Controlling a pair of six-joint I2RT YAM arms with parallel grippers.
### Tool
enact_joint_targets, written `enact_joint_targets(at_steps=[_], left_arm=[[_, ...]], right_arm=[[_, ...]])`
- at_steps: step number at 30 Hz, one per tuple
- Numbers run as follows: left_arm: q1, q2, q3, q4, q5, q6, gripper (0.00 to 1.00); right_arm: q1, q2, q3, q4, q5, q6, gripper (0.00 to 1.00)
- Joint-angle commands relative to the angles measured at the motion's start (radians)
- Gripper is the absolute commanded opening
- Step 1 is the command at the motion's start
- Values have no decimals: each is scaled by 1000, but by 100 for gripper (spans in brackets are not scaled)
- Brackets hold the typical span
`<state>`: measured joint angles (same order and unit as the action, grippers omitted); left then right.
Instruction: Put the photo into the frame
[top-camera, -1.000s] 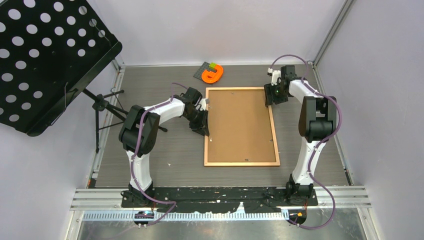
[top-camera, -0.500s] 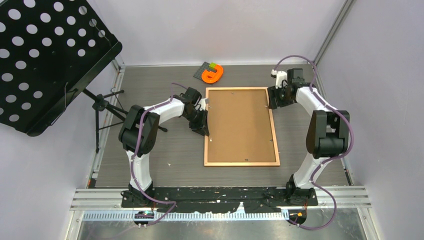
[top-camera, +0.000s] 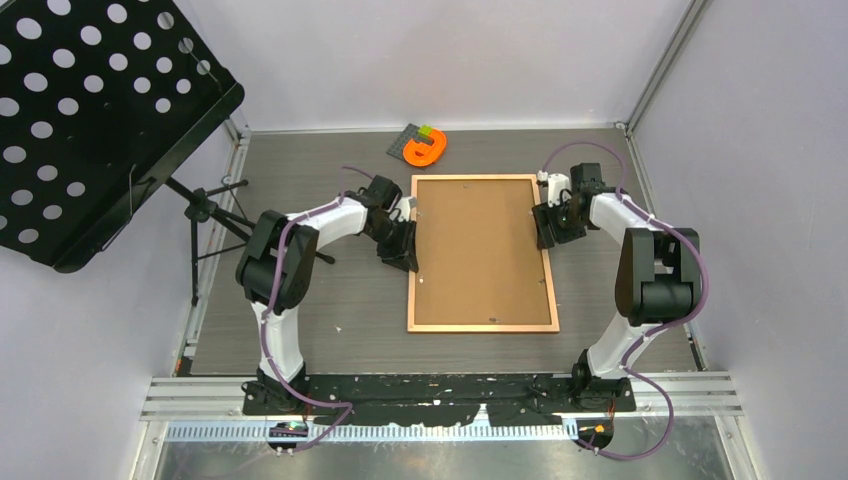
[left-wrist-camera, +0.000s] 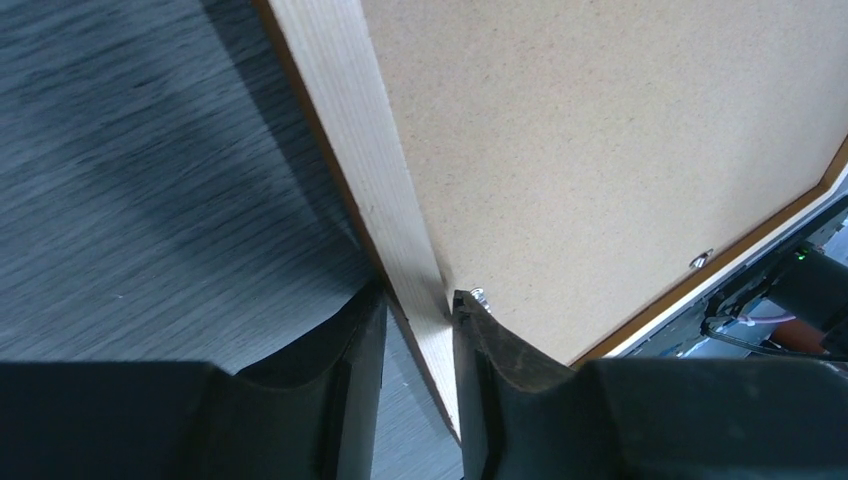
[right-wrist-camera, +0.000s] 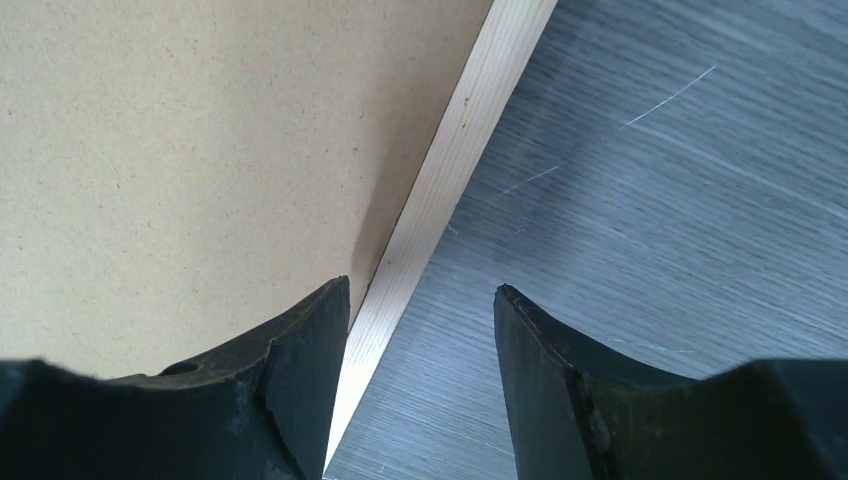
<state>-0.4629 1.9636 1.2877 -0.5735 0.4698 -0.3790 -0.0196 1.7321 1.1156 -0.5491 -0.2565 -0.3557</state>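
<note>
The frame (top-camera: 483, 327) lies face down in the middle of the tabletop (top-camera: 300, 330), its short far end near the far edge. The brown backing board (top-camera: 478, 250) fills it. The photo shows in no view, so I cannot tell whether it sits under the board.

The left gripper (left-wrist-camera: 420, 300) is pinched on the frame's left rail, one finger on each side of the wood. A small metal tab (left-wrist-camera: 478, 295) sits just beside its inner finger. The right gripper (right-wrist-camera: 420, 290) stands apart astride the right rail, its inner finger (right-wrist-camera: 300, 370) over the board and its outer one over bare tabletop.

The main risk is uneven handling. A lift from the left alone would likely twist the thin frame, slip it from the pinch, or let the board drop out. If the right gripper closes from here, it may press on the board instead of catching the rail. The left finger could also snag the tab.
</note>
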Motion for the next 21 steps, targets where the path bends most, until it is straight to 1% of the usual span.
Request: enact_joint_targets(at_steps=[1, 6, 9, 11, 14, 17, 18, 21], left_arm=[[10, -35, -32, 12, -26, 46, 36], [10, -50, -42, 16, -25, 50, 42], [9, -53, -45, 14, -23, 53, 44], [8, -54, -44, 15, -22, 56, 46], [3, -58, -46, 19, -25, 61, 55], [-11, -72, -51, 24, -34, 70, 61], [-17, -78, -50, 23, -38, 76, 62], [-42, -98, -54, 21, -65, 91, 63]], right_arm=[[0, -48, -15, 27, -23, -3, 61], [0, -44, -17, 28, -30, 8, 60], [-2, -40, -21, 28, -41, 10, 57], [-5, -36, -24, 29, -54, 14, 53], [-11, -26, -26, 26, -69, 20, 44], [-16, -19, -25, 24, -89, 20, 36], [-18, -17, -23, 23, -92, 21, 32], [-21, -13, -21, 21, -102, 21, 27]])
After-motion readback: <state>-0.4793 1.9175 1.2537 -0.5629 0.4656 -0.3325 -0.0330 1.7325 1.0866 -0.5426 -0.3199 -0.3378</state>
